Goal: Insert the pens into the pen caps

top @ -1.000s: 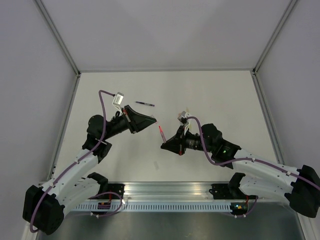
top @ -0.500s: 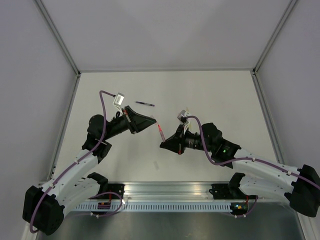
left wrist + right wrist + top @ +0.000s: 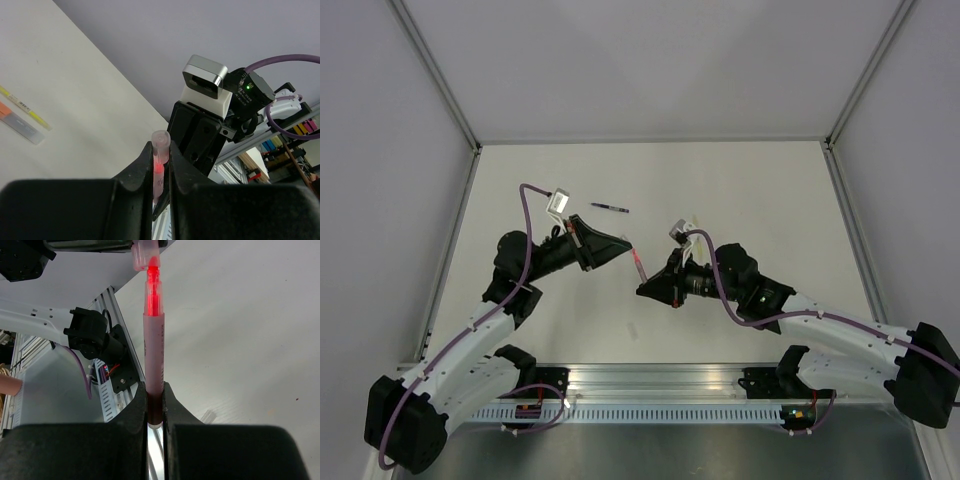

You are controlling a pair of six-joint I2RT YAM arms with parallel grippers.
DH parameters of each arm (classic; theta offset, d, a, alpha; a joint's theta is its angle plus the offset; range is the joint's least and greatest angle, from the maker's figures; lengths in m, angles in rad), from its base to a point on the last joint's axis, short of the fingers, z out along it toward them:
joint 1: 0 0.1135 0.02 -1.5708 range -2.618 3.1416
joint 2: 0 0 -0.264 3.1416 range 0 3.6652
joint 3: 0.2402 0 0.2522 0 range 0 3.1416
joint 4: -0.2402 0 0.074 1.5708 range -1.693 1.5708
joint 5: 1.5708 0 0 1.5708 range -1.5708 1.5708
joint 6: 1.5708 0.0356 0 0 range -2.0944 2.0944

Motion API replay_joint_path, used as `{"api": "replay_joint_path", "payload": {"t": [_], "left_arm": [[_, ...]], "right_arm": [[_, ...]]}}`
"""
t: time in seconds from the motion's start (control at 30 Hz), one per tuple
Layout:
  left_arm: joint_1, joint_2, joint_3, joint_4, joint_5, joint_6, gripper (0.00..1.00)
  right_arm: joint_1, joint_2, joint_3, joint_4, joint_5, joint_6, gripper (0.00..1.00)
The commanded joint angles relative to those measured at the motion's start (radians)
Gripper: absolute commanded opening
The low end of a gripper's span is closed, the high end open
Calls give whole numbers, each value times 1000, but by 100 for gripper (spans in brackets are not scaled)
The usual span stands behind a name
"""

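The red pen [image 3: 153, 350] was up in the air above the table [image 3: 750, 190]. Its bright tip was right at the mouth of the cap [image 3: 145, 255]. I could not tell if the tip was inside yet or only touching. The right gripper [image 3: 154, 396] pinched the red pen tight at its back end. The left gripper [image 3: 160, 156] pinched the cap, with one end poking out toward the other arm.

The red pen was held far from its tip, so a small tilt could swing the tip off the hole. Then it would push on the rim, and the cap could twist or pop out of the grip (it looked small and smooth). A hard push could also make the red pen slide back in its grip.

The right wrist view showed the tip and the cap meeting. The top view showed only a thin red line between the two grippers. But the top view also showed the purple pen [image 3: 612, 208] lying on the table, well apart from them. The left wrist view showed the yellow pen [image 3: 26, 106] lying on the table, which the right wrist view did not.
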Motion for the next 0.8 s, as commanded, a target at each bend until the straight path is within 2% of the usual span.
{"api": "replay_joint_path", "payload": {"t": [0.0, 0.27, 0.77], "left_arm": [[-4, -25, -2, 6, 15, 33, 2], [-4, -31, -2, -7, 46, 31, 2], [-4, -17, 31, -266, 143, 189, 2]], "right_arm": [[7, 9, 42, 59, 3, -6, 0], [6, 12, 43, 63, 6, -4, 0], [6, 25, 117, -26, 32, -47, 0]]}}
